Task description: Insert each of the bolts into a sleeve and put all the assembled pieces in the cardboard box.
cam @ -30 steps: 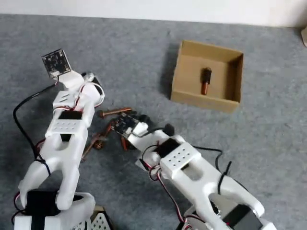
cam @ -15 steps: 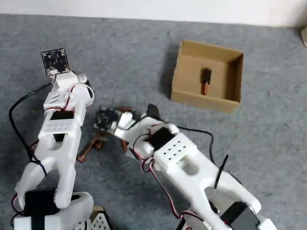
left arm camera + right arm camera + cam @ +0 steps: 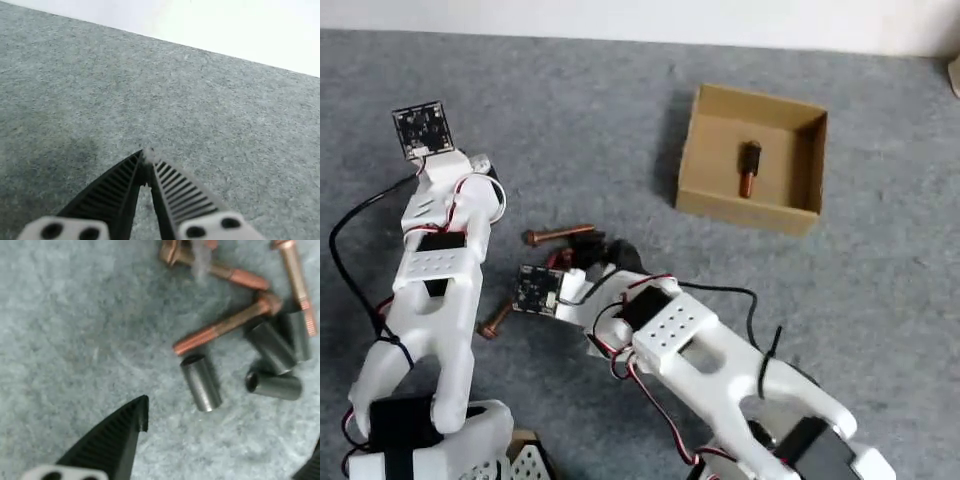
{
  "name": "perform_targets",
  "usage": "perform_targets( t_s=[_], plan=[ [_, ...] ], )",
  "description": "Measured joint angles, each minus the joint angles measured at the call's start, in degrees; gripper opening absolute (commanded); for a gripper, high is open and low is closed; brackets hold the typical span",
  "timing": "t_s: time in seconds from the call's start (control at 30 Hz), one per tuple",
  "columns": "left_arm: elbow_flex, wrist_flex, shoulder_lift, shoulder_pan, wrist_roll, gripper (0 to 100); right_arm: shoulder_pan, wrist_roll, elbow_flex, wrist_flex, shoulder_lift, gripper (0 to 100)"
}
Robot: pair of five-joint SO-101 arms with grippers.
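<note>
Several copper bolts (image 3: 225,326) and dark sleeves (image 3: 201,382) lie loose in a pile on the grey carpet. My right gripper (image 3: 230,427) hangs open just above them, with an upright-lying sleeve and another sleeve (image 3: 274,385) between its fingers' spread. From above, the right gripper (image 3: 610,250) sits over the pile, with one bolt (image 3: 560,234) beside it and another bolt (image 3: 495,318) near the left arm (image 3: 440,250). The cardboard box (image 3: 705,150) at the back right holds one assembled piece (image 3: 749,168). My left gripper (image 3: 146,156) is shut and empty over bare carpet.
The carpet's far edge meets a pale wall (image 3: 240,25) beyond the left gripper. A black cable (image 3: 350,250) loops out beside the left arm. Open carpet lies between the pile and the box.
The left arm has drawn away to the left, off the pile. The right wrist has swung slightly leftward, and its gripper still stands over the bolts and sleeves.
</note>
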Motion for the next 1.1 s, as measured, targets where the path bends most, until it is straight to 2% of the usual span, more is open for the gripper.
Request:
perform_targets(
  t_s=[0.3,0.7,0.97,1.03,1.1],
  plan=[
    [0.00,0.00,0.00,0.00,0.00,1,1.23,0.53,-7.56,-0.79,16.97,46.1],
    [0.00,0.00,0.00,0.00,0.00,1,1.76,0.62,-13.27,-0.88,24.70,46.1],
    [0.00,0.00,0.00,0.00,0.00,1,1.85,3.34,-15.56,1.05,28.75,45.9],
    [0.00,0.00,0.00,0.00,0.00,1,1.85,3.34,-16.62,2.29,29.19,42.5],
    [0.00,0.00,0.00,0.00,0.00,1,1.85,3.34,-17.41,3.34,29.63,33.6]
  ],
)
